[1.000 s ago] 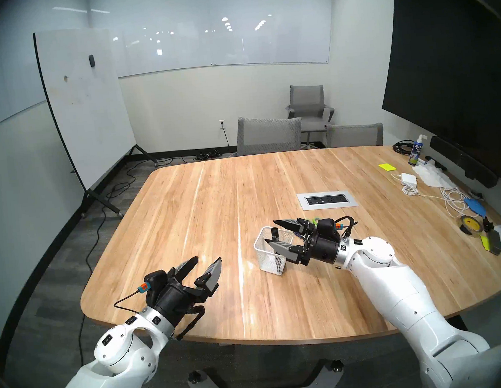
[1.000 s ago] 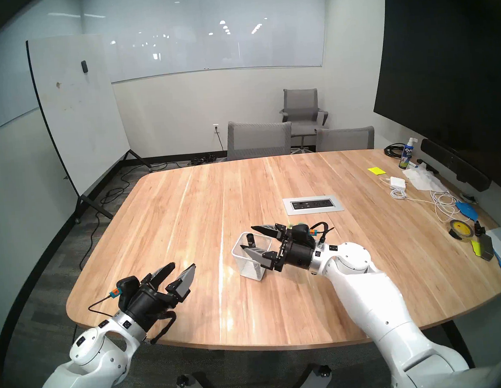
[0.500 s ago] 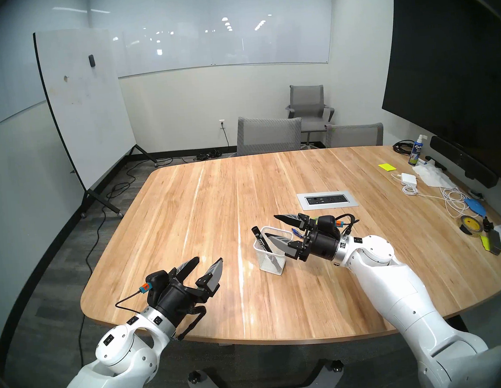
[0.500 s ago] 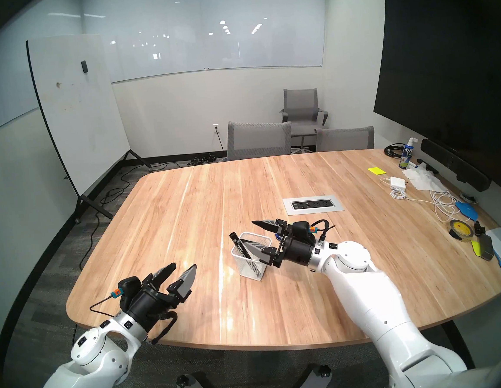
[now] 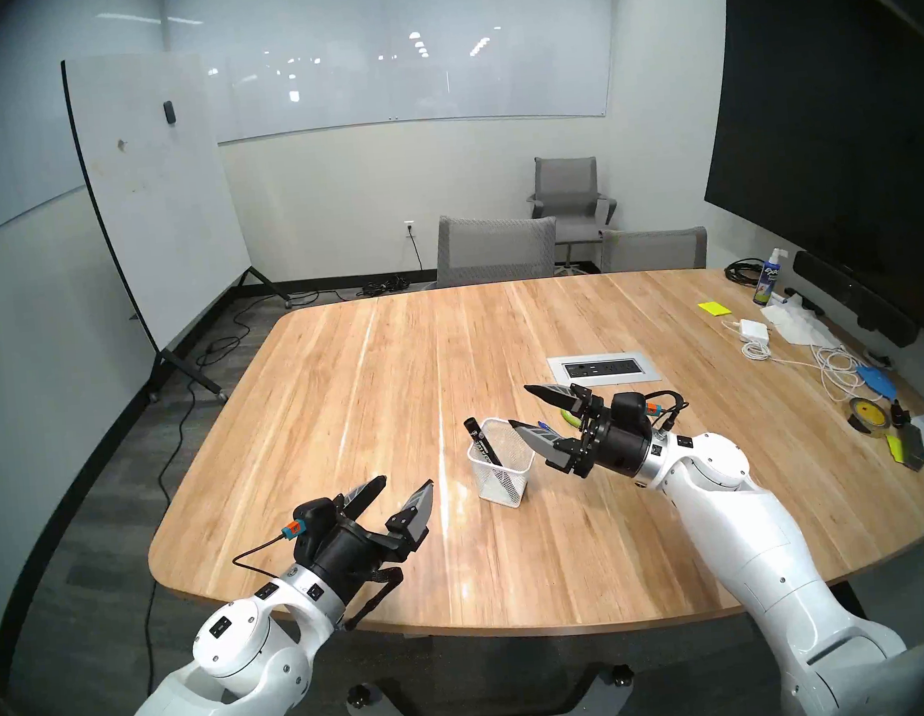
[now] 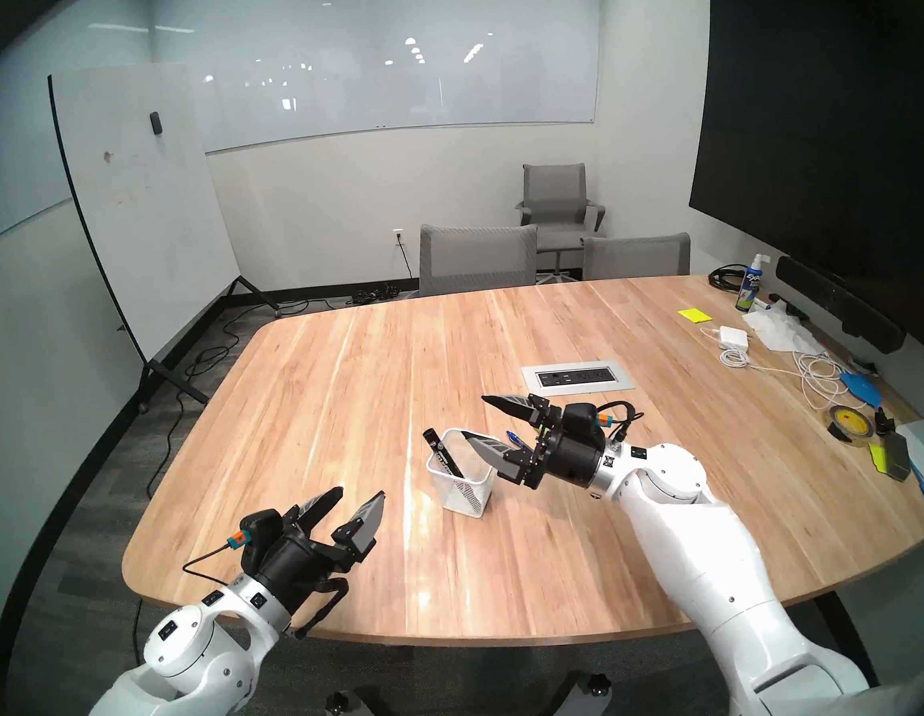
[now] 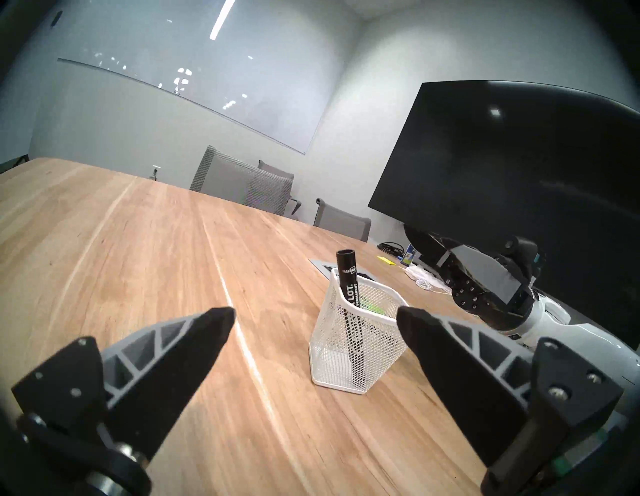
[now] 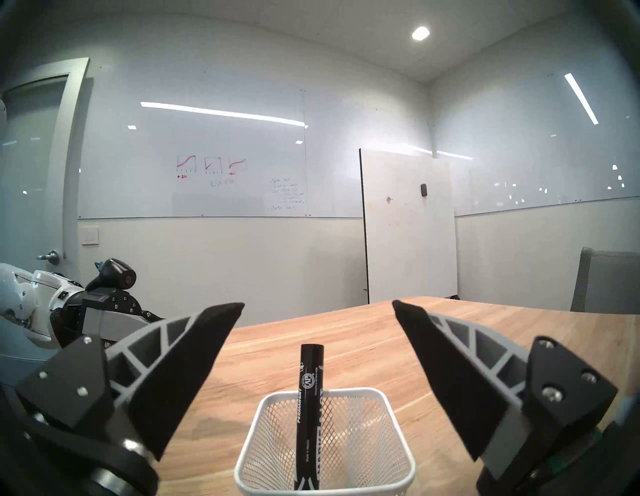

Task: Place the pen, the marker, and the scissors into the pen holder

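Black marker [image 5: 481, 443] leans in mesh holder [image 5: 501, 479]. Pen [image 5: 545, 427], scissors [image 5: 569, 415] on table behind right gripper [image 5: 525, 406]. Both grippers spread, empty; left gripper [image 5: 404, 483] idle. Risk: sweeping fingers tip light holder.

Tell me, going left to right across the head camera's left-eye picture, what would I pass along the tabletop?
left gripper → marker leaning in the pen holder → right gripper → power outlet panel → tape roll
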Controlling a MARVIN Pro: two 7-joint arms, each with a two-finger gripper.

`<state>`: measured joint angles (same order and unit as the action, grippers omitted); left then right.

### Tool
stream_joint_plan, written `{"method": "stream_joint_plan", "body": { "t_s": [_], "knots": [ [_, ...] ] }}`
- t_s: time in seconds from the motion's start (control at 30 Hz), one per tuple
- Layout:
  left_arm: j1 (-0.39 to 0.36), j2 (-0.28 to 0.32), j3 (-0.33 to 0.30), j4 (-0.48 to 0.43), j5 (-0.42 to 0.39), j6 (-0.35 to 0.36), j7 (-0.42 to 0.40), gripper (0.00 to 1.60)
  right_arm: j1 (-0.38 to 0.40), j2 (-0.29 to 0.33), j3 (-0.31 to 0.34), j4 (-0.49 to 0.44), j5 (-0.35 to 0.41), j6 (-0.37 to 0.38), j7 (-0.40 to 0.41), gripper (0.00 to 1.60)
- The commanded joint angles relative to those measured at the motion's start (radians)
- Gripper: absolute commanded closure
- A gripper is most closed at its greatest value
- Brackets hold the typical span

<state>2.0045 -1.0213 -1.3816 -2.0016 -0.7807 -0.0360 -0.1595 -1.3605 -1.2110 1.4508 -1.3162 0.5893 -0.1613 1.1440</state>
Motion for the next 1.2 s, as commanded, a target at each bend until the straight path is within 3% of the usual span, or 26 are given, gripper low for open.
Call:
{"method": "stream_joint_plan", "body": {
  "t_s": [0.0, 0.1, 0.17, 0.67, 1.0, 1.17],
  "knots": [
    [-0.03, -0.019, -0.049, -0.031, -0.022, 0.006, 0.052, 0.0, -0.034, 0.028, 0.049, -0.06, 0.048, -0.004, 0.031, 0.0],
    [-0.032, -0.014, -0.065, -0.037, -0.023, 0.008, 0.061, 0.0, -0.048, 0.036, 0.063, -0.07, 0.056, -0.004, 0.038, 0.0],
    [-0.031, -0.01, -0.081, -0.064, -0.029, 0.046, 0.1, 0.0, -0.068, 0.044, 0.084, -0.088, 0.068, -0.005, 0.048, 0.0],
    [-0.031, -0.009, -0.085, -0.081, -0.038, 0.081, 0.135, 0.0, -0.126, 0.075, 0.177, -0.135, 0.13, -0.01, 0.115, 0.0],
    [-0.032, -0.008, -0.084, -0.082, -0.04, 0.084, 0.139, 0.0, -0.108, 0.122, 0.251, -0.059, 0.18, 0.004, 0.184, 0.0],
    [-0.032, -0.008, -0.085, -0.082, -0.04, 0.083, 0.138, 0.0, -0.06, 0.171, 0.242, 0.004, 0.144, 0.064, 0.181, 0.0]
  ]
}}
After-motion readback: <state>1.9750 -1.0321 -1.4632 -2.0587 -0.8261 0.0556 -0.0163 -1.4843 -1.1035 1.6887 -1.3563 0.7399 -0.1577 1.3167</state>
